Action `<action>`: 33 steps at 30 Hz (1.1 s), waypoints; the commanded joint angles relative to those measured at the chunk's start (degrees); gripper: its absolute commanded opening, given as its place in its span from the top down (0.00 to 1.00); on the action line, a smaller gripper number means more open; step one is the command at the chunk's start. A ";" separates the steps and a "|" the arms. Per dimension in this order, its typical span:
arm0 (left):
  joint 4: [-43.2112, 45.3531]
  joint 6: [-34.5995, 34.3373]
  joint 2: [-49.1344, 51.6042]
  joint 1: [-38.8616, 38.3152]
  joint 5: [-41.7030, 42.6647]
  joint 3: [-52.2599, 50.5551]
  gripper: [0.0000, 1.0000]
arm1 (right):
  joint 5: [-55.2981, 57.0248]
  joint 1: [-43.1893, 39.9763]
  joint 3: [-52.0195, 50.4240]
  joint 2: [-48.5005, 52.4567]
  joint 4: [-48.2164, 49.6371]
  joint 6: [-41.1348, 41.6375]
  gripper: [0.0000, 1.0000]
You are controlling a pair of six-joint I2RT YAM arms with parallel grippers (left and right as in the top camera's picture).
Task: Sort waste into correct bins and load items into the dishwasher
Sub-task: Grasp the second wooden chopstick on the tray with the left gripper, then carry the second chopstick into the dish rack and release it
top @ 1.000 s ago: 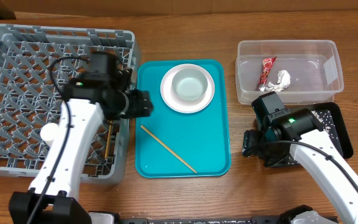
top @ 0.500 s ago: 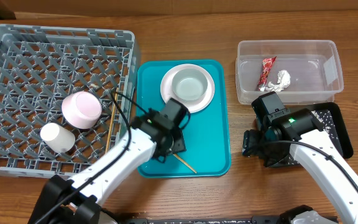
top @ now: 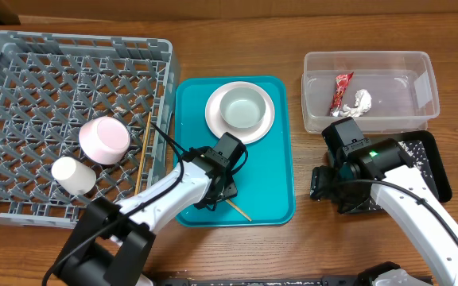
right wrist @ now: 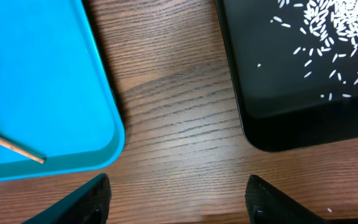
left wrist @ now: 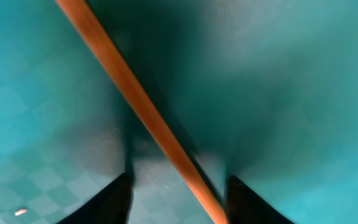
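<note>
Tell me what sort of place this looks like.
Probably a robotics lab bench staged as a dish-clearing station, not a real kitchen. A left arm and right arm reach over a bare wooden table, with a grey dish rack, a teal tray and a clear tub laid out.

Chopstick [left wrist: 148, 115]: we log it blurred at the left wrist, both ends cut off; overhead, the left arm [top: 183, 184] hides all but its tip. Black tray [right wrist: 291, 81]: cropped at right wrist, part-covered overhead by the right arm [top: 412, 202]
</note>
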 commanded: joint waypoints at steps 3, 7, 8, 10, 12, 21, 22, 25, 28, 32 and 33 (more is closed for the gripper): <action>0.76 -0.57 0.55 0.28 -0.17 0.79 0.86 | -0.04 -0.15 0.48 0.04 -0.46 -0.37 0.29; 0.17 2.34 -0.17 1.97 -0.28 4.31 0.96 | -0.02 -0.15 0.48 0.04 -0.98 -0.37 0.29; -0.63 3.37 -0.57 2.75 -0.33 5.62 0.96 | -0.04 -0.15 0.48 0.04 -1.16 -0.37 0.29; -2.99 4.98 -1.29 4.46 -0.59 8.48 0.96 | -0.02 -0.15 0.48 0.04 -1.27 -0.37 0.29; -6.36 6.64 -2.23 6.19 -1.07 11.80 0.96 | -0.02 -0.15 0.48 0.04 -1.22 -0.37 0.29; -20.20 32.52 -7.41 14.23 -6.78 27.54 0.95 | -0.02 -0.15 0.48 0.04 -1.18 -0.37 0.29; -20.28 38.18 -7.48 15.21 -6.75 28.33 0.95 | -0.02 -0.15 0.48 0.04 -1.18 -0.37 0.29; -20.65 55.84 -7.45 18.18 -6.58 28.72 0.96 | -0.02 -0.15 0.48 0.04 -1.16 -0.37 0.29; -19.89 61.70 -7.41 20.57 -6.75 27.74 0.96 | -0.02 -0.15 0.48 0.04 -1.18 -0.37 0.29; -17.94 62.03 -6.86 23.85 -6.56 26.73 0.96 | -0.02 -0.15 0.48 0.04 -1.20 -0.37 0.29; -17.81 62.07 -6.73 24.30 -6.56 26.64 0.96 | -0.02 -0.15 0.48 0.04 -1.20 -0.37 0.29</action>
